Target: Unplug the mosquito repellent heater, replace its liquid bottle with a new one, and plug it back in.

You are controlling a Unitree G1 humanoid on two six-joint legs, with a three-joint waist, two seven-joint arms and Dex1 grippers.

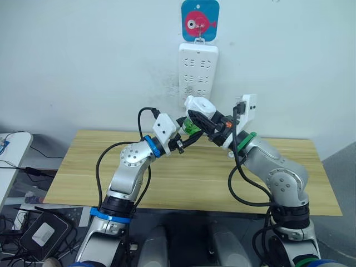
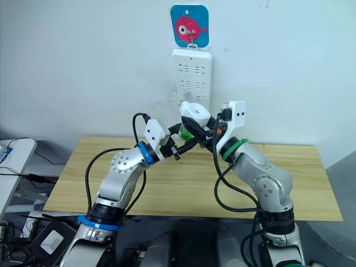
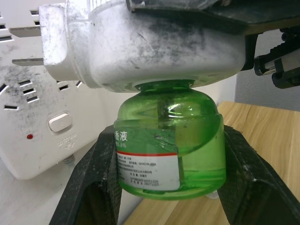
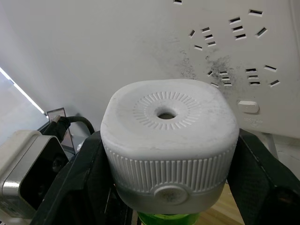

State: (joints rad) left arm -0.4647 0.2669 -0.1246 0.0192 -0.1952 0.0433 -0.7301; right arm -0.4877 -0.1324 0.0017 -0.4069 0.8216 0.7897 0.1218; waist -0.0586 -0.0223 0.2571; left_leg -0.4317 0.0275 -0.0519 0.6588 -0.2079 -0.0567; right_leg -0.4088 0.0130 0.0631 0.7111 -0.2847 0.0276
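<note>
1. Bench lies nearest, under both arms; nothing on it looks like a new bottle, though part of it is hidden.
2. Above it, the left hand is opening around the green bottle, a finger on each side of it.
3. The right hand clamps the heater by its ribbed sides, vent hole up.
4. The heater is unplugged: its prongs are bare in the left wrist view, and it is held in the air just in front of the strip on the wall.
5. The bottle's neck still sits in the heater's underside, so I judge that unplugging is done and removal is in hand; fitting a new bottle and replugging remain.
</note>
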